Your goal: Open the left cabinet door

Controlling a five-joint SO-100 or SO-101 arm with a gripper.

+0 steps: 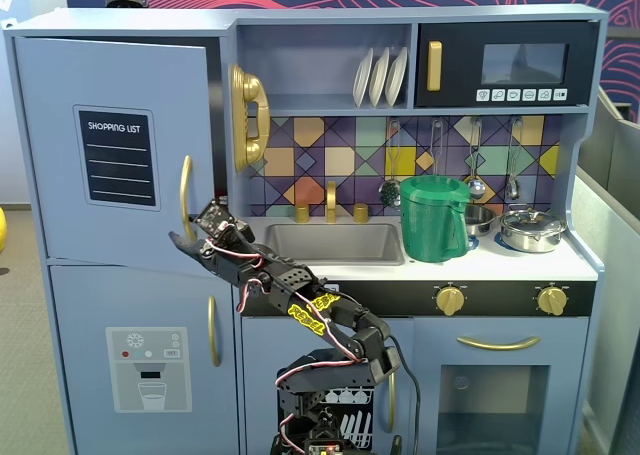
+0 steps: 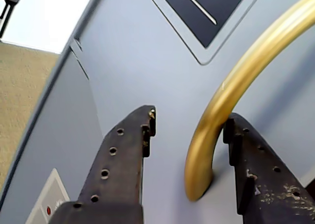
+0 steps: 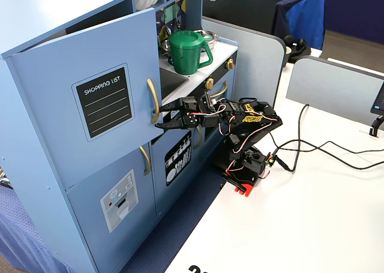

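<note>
On the toy kitchen's left side, the big light-blue door with the black list panel [image 1: 115,155] hangs slightly ajar. Its curved gold handle [image 2: 231,91] sits inside the spread black pincer [image 2: 189,123], which could slip off the bottom end.

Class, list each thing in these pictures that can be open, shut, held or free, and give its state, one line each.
Light-blue shopping-list door: ajar, swung partly out.
Curved gold handle: between the fingers, not clamped.
Black two-finger gripper: open around the handle.
Light-blue water-dispenser door: shut.
Black microwave door: shut.
</note>
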